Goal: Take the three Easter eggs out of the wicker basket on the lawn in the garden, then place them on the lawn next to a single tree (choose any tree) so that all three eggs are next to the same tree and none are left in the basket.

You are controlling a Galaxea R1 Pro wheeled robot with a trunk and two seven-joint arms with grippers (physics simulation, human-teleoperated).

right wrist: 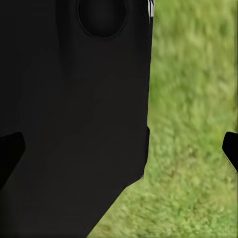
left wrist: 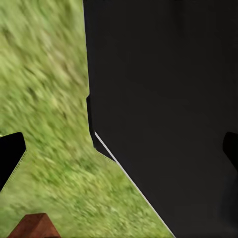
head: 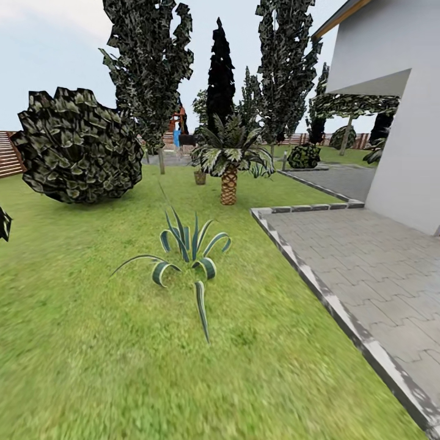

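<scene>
In the left wrist view the left gripper has its two black fingertips far apart at the opposite edges of the picture, so the jaws stand open and hold nothing; between them are blurred green grass and a big black part of the robot body. A small brown wooden-looking corner shows at the picture's edge, and I cannot tell what it is. The right gripper is the same, jaws wide open and empty, pointing down at grass beside the dark body. Both arms seem to hang low, close to the robot. In the head view the wide mottled green lawn lies ahead with much free room. A small striped spiky plant stands in the middle of it. On the right the grey paved area meets the grass along a grey stone kerb, beside a white house wall. Farther away are a round dark shrub, a short palm with scaly trunk, and a tree with a slim pale trunk and dark speckled crown near the brown slatted fence.
</scene>
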